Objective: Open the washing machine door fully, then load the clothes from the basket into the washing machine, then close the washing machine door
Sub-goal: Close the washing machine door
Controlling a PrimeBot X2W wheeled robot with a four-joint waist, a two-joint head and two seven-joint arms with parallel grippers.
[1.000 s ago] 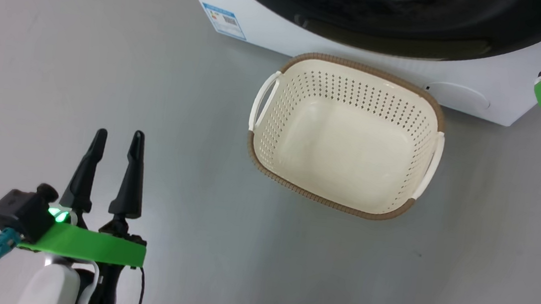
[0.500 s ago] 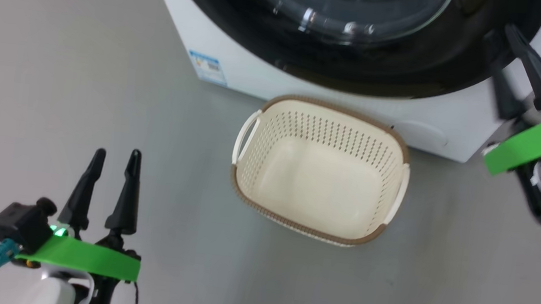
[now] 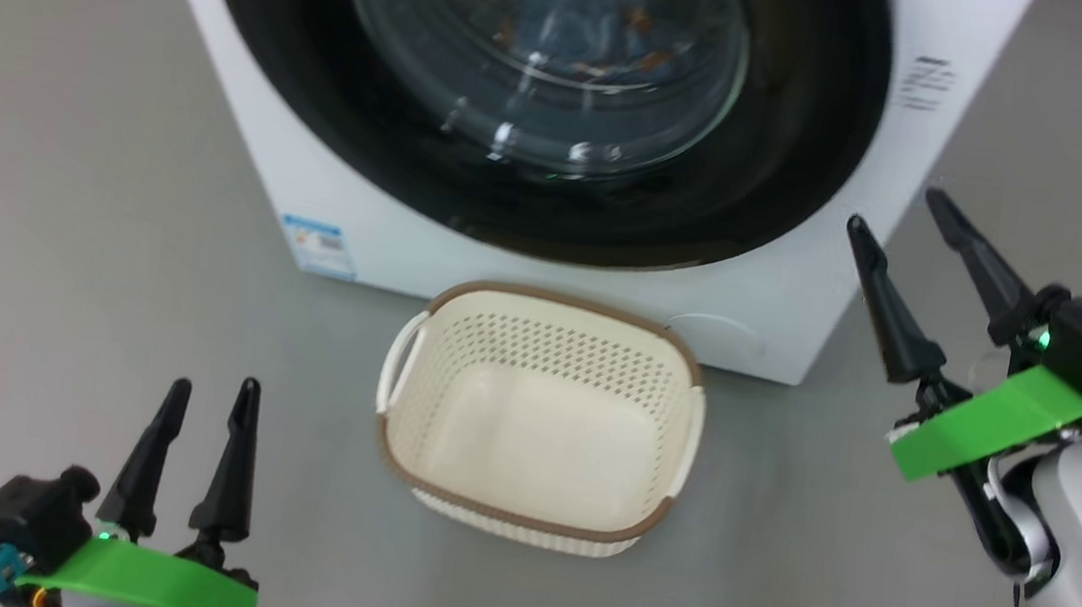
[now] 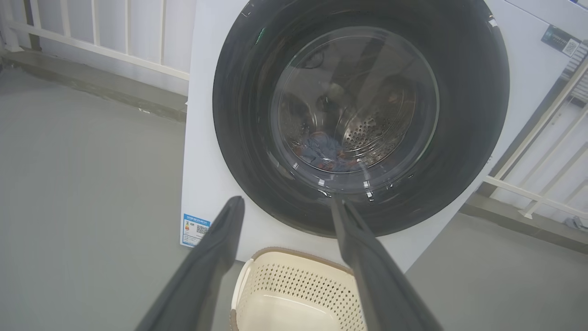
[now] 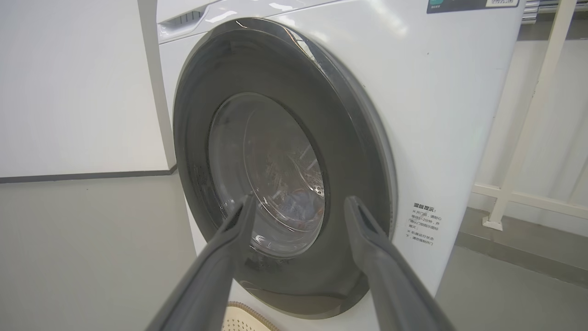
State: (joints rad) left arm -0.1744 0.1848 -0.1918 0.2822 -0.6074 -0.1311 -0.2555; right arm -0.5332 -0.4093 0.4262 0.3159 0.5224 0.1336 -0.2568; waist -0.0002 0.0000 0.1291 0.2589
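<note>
My left gripper (image 3: 215, 385) hangs low over the floor (image 3: 55, 242), fingers apart and empty. My right gripper (image 3: 895, 210) is up beside the washing machine (image 3: 803, 301), fingers spread wide, gripping nothing. The washing machine door (image 3: 542, 52) sits shut. Through it I see blue clothes (image 4: 324, 154) in the drum (image 4: 381, 133). The basket (image 3: 546, 349) stands empty just before the machine.
</note>
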